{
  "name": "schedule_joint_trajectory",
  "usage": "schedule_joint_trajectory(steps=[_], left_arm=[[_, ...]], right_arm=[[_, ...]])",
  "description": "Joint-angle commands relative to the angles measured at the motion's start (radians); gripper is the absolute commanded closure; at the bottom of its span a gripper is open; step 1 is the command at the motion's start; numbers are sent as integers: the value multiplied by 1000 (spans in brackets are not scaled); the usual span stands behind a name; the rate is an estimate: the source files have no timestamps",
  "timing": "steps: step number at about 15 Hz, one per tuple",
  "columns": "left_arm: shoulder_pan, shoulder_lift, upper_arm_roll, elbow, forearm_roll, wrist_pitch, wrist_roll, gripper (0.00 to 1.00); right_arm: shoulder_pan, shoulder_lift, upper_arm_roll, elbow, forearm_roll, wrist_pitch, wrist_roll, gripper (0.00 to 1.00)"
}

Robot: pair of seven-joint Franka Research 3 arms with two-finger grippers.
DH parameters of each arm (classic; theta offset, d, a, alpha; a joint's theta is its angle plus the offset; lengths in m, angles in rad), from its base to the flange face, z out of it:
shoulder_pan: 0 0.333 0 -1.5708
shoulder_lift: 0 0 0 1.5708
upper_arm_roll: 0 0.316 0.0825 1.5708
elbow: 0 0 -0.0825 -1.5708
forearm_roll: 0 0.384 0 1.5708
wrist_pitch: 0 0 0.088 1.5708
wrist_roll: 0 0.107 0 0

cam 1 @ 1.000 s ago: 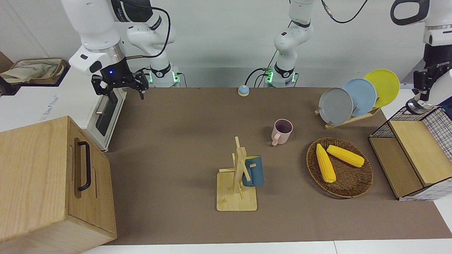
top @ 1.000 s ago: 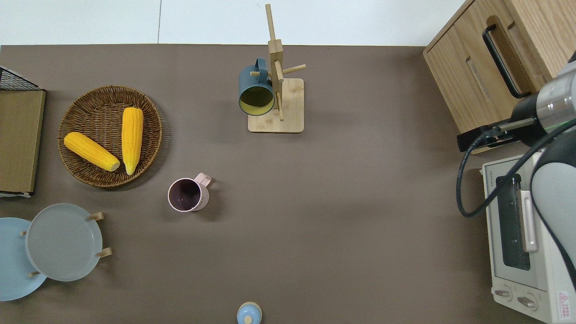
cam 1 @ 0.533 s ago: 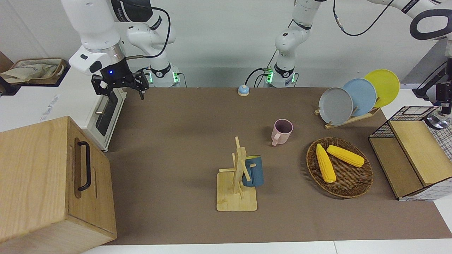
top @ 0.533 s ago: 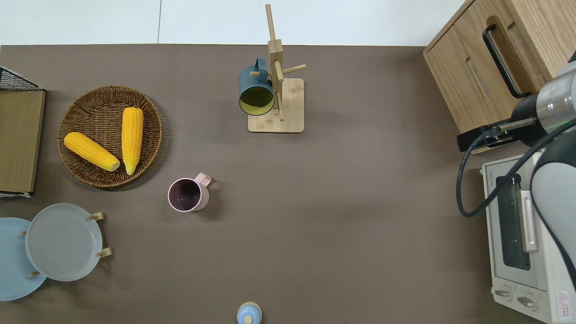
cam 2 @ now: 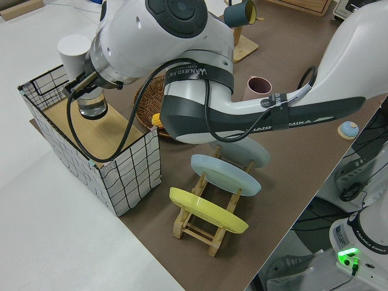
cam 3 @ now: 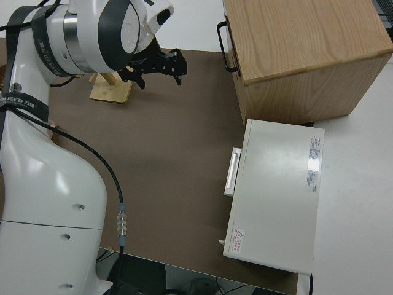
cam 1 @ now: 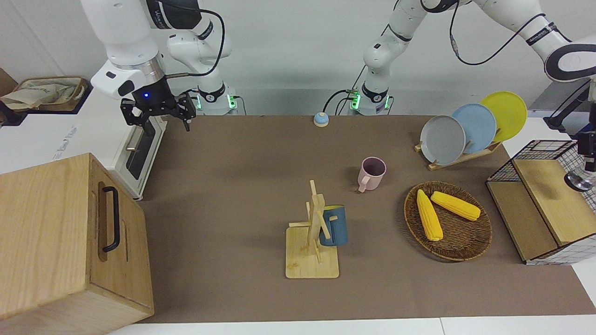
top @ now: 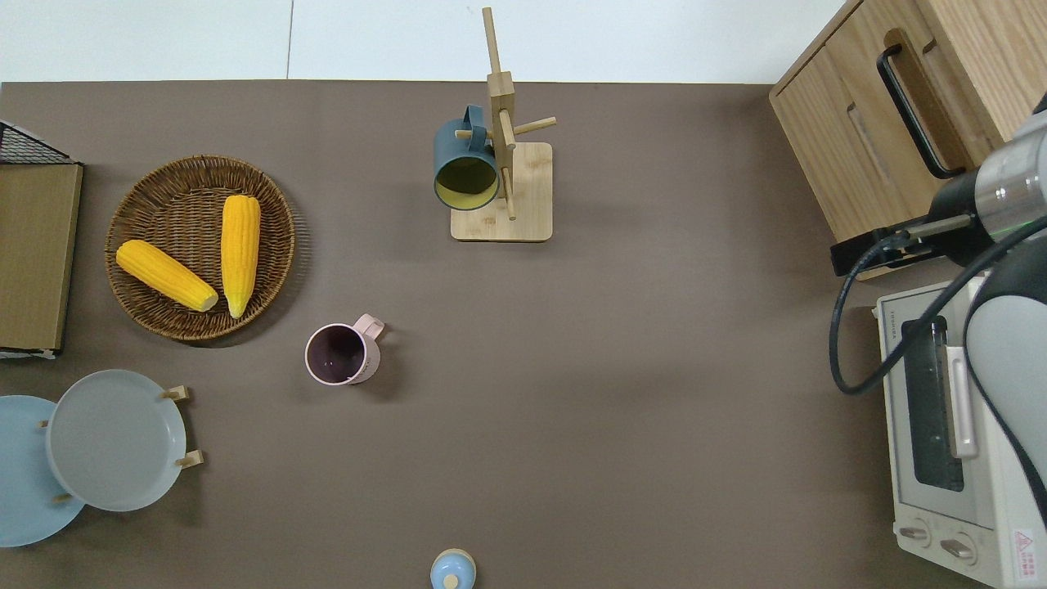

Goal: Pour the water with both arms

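The two arms are large, glossy white and jointed, with black joint caps and black cables. The right arm [cam 1: 123, 37] is parked, the fingers of the right gripper [cam 1: 158, 114] spread wide. The left arm [cam 2: 182, 42] reaches out to its own end of the table. There the left gripper [cam 1: 590, 163] hangs over the wooden shelf inside the wire crate [cam 2: 130, 170]. It is closed on a shiny-ended white cylinder held clear of the shelf.

The wrist hides most of that grip in the side view. The front view cuts it off at the edge, and the overhead view misses it altogether. Whether the cylinder holds water cannot be told.

A wooden cabinet [cam 1: 51, 232] and a white toaster oven [top: 941, 458] stand at the right arm's end. The wicker basket [cam 1: 465, 253] holds two corn cobs [cam 1: 429, 215]. A rack [cam 1: 458, 160] carries a grey plate [cam 1: 442, 139], a blue plate [cam 1: 479, 123] and a yellow plate [cam 1: 507, 109] on edge. A blue mug [cam 1: 336, 226] hangs on the mug tree [cam 1: 313, 232]. The pink mug [cam 1: 372, 173] stands upright, its inside dark.
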Motion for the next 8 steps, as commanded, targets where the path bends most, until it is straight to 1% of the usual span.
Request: schedule_joint_trajectory(steps=[1, 5, 8], left_arm=[[3, 44, -10, 41, -38, 51, 46, 1000], [-3, 64, -11, 26, -38, 83, 53, 1000], [-3, 87, -11, 16, -38, 98, 84, 1000]], right_arm=[[-6, -9, 3, -1, 16, -12, -8, 13], [-6, -9, 1, -1, 16, -12, -8, 13], [-6, -9, 3, -1, 16, -12, -8, 11]])
